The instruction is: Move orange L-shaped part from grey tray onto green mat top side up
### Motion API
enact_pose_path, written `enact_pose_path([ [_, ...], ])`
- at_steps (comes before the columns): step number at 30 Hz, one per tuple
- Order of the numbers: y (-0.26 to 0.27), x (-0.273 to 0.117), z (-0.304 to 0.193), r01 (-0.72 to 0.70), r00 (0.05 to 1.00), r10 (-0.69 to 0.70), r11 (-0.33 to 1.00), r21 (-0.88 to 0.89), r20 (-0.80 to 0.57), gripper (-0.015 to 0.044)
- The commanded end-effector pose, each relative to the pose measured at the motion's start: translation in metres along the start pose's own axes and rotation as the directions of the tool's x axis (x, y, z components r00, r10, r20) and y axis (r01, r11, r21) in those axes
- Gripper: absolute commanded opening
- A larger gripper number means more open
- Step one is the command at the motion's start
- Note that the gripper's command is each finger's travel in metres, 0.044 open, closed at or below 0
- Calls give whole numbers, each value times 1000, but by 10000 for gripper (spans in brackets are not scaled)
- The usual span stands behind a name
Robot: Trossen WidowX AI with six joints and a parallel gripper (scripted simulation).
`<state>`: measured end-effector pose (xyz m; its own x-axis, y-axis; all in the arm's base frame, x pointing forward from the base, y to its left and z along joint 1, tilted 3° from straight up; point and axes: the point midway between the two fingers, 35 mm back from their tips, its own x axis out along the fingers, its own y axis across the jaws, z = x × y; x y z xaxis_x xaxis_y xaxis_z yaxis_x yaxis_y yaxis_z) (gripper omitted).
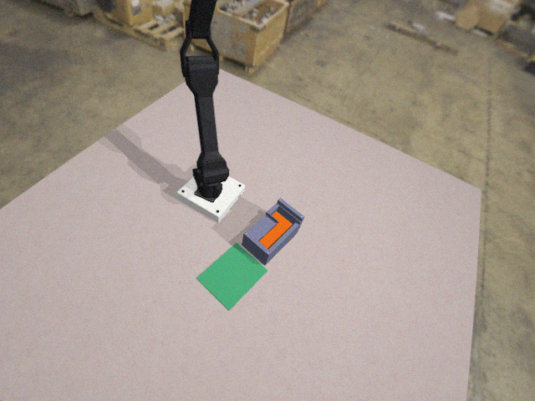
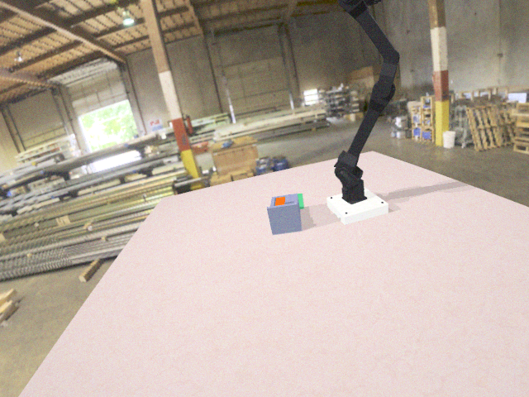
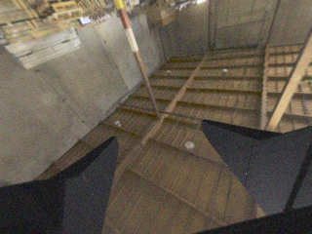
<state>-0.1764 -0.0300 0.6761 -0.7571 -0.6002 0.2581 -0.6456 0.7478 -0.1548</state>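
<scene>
The orange L-shaped part (image 1: 272, 233) (image 2: 279, 200) lies level in the pocket of the grey tray (image 1: 257, 228) (image 2: 285, 220). Its L-shaped end is near the tray's raised ridge, and its straight end points toward the green mat (image 1: 231, 276) (image 2: 301, 201). The mat lies flat beside the tray, and nothing is on it. My gripper (image 3: 160, 132) is open and empty in the wrist view, with its two dark fingers wide apart. It is out of frame in the top and exterior views, with the arm raised high, far from the tray. The wrist view shows the building's roof, not the part.
The arm's white base plate (image 1: 228, 196) (image 2: 359, 211) stands on the pink table top (image 1: 345, 280) (image 2: 273, 308), close to the tray. The black arm (image 1: 206, 124) (image 2: 365, 132) rises from it. Crates and pallets stand on the floor beyond the table.
</scene>
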Motion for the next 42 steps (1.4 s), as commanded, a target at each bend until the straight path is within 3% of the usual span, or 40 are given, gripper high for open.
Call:
enact_pose_path([
  [1,-6,0,-1,9,1000,-9,1000,-29,-11,374],
  [9,-121,-19,-17,127,949,-249,863,-489,-192,180],
  [16,-226,-68,-8,120,796,-540,584,-803,-275,180],
  [21,-290,-119,13,29,627,-731,368,-929,-269,180],
  [23,-304,-138,16,-34,557,-774,342,-939,-302,180],
  [33,-379,-266,98,-314,112,-989,52,-948,-91,180],
  [42,-383,-378,202,-640,-264,-935,-14,-768,237,180],
])
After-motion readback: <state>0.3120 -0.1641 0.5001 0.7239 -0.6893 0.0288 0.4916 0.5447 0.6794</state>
